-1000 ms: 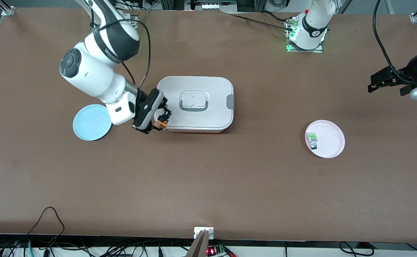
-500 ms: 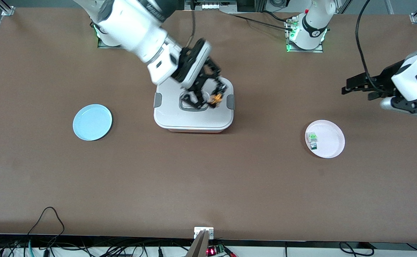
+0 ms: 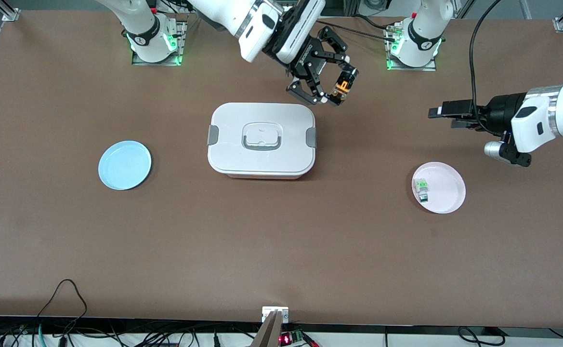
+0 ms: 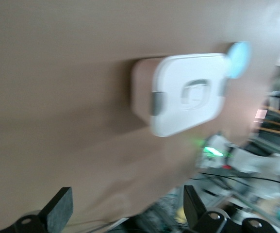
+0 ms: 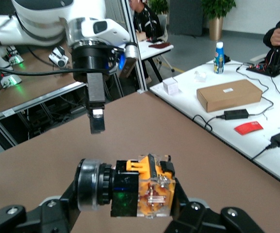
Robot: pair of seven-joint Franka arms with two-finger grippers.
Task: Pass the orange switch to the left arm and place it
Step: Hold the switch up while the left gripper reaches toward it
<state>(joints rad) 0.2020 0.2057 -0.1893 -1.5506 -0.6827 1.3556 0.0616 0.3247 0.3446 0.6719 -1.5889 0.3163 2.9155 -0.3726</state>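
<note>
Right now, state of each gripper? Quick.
Right gripper: shut on the orange switch, up in the air by the box.
Left gripper: open, holding nothing, over bare table.

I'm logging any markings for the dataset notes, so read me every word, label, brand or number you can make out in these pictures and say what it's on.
No text reads clearly anywhere.
Round dark mark on the left arm's base: too small to read.
Same kind of mark on the right arm's base: too small to read.
Orange switch in the right gripper: no readable marking.
Box: no lettering shows.
Label on the cardboard carton off the table: too small to read.
</note>
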